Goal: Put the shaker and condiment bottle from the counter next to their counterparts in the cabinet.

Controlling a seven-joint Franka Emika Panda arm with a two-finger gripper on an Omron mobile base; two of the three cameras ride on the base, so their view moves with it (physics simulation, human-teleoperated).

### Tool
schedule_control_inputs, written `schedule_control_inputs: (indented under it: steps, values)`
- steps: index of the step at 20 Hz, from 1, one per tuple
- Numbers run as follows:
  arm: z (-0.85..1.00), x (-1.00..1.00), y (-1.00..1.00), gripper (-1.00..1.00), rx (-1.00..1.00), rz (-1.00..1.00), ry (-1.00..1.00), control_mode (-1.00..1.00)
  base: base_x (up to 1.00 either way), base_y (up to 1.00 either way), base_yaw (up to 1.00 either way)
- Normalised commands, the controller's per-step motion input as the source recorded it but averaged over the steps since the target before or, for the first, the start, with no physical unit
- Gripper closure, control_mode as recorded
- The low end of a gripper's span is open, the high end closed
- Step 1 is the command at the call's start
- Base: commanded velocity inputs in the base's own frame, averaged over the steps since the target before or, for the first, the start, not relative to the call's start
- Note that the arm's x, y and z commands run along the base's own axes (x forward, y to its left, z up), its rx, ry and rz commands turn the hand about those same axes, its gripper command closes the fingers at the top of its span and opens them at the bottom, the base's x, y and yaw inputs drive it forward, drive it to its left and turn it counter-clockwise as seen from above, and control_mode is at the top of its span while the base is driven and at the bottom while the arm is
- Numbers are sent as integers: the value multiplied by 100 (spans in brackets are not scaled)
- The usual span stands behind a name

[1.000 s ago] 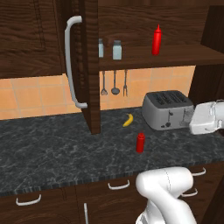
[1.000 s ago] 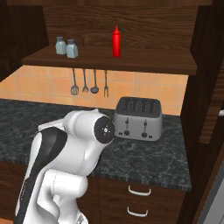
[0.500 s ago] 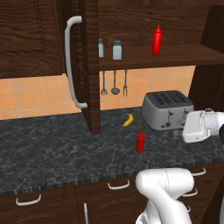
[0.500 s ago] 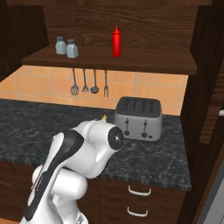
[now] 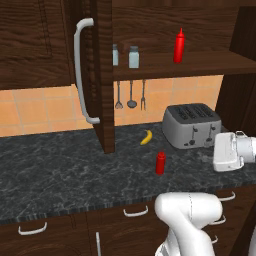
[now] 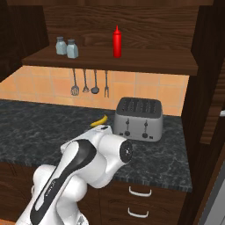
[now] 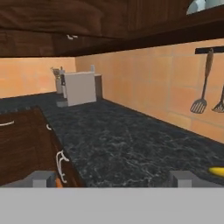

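Left base view: my gripper [image 7: 112, 178], jaws spread wide, must swing left from the toaster [image 5: 192, 125] to straddle the condiment bottle [image 5: 160, 163] upright.

Deep-red condiment bottle [image 5: 160, 163], black marbled counter [image 5: 60, 170], yellow banana [image 5: 146, 137], grey toaster [image 5: 192, 125], dark brown cabinet [image 5: 150, 20]

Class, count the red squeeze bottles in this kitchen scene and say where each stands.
2. A taller bright red squeeze bottle stands on the wooden cabinet shelf; a smaller deep-red squeeze bottle stands on the dark marbled counter. Others may be hidden.
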Motion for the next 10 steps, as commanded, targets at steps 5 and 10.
schedule_control_inputs:
  steps: [5, 10]
  values:
    - [-8, 0, 3, -100, 0, 13, -10, -100, 0, 0, 0]
    - [-27, 1, 6, -100, -1, 12, -4, -100, 0, 0, 0]
